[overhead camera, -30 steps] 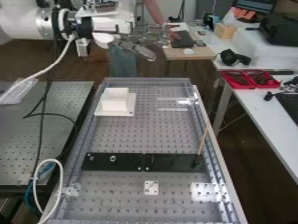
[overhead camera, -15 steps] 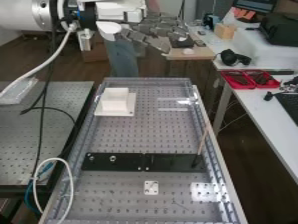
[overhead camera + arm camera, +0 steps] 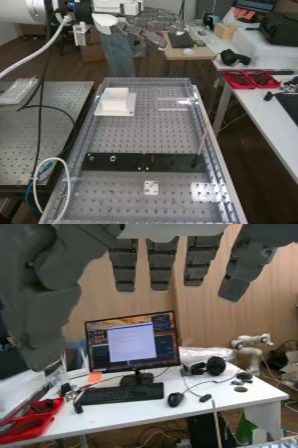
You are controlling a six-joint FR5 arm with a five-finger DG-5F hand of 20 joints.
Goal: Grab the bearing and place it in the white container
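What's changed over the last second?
Hand rose in the high view and ended slightly further right, fingers straight throughout; nothing grabbed or released. White container, black strip and thin stick stayed put.

- White container: one.
- Small round metal pieces: two; too small to tell what kind.
- Dark robot hand: one.
- White robot arms: two, counting the one in the wrist view's background.
- Perforated tabletops: two.
- Black plates: two.
- Small white plate: one.
- Thin stick on the perforated bench: one.
- Red trays: two.
- Wooden block: one.
- Monitor, wrist view: one.
- Keyboard, wrist view: one.
- Computer mouse, wrist view: one.
- Orange note, wrist view: one.
- Cables: too tangled for a sure count.
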